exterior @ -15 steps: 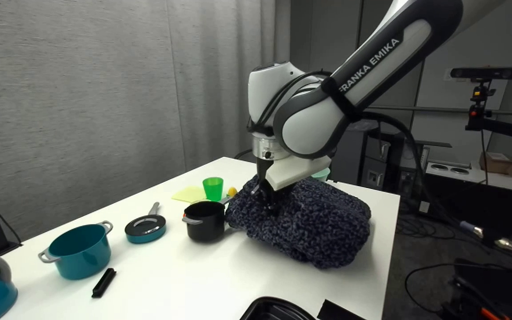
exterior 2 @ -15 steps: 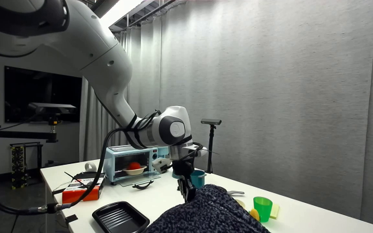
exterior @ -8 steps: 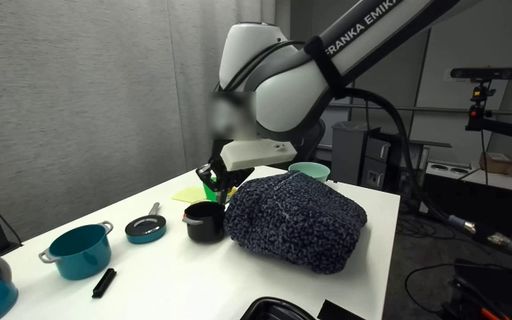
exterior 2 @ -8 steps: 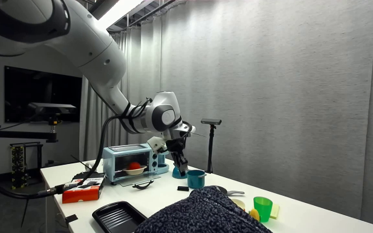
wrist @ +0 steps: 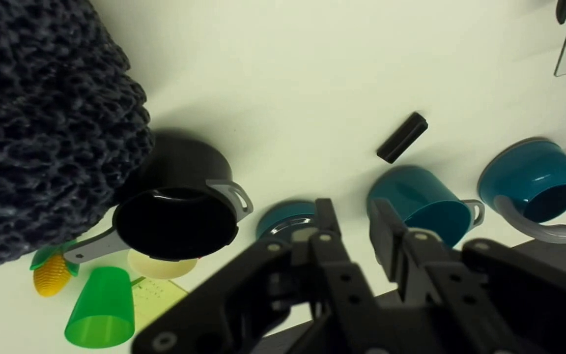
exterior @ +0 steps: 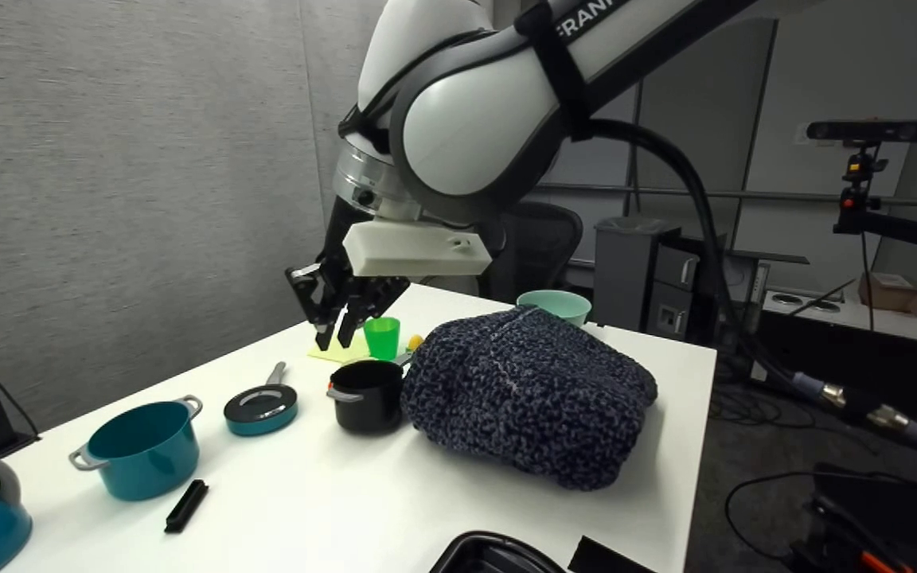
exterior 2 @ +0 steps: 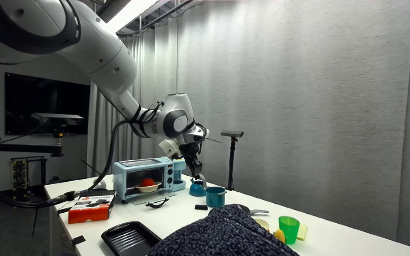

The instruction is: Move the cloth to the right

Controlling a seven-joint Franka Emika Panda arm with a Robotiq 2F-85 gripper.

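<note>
Claw [wrist: 353, 210]: released, partway spread, bare gap btwn tips; hangs above table [exterior: 291, 493], no visible contact. Wrist view: fingers [wrist: 328, 219] cover parts of teal pot [wrist: 413, 189] & teal-sided pan [wrist: 283, 212]; navy cloth [wrist: 42, 132] cut off at L + top edges. In an ext view cloth [exterior 2: 222, 234] runs off bottom; in an ext view it partly hides mint bowl [exterior: 558, 302]. Cloth sits rumpled on table, lower than claw & apart from it, w/ black pot [exterior: 367, 410] just beside; can't tell if cloth & pot touch
</note>
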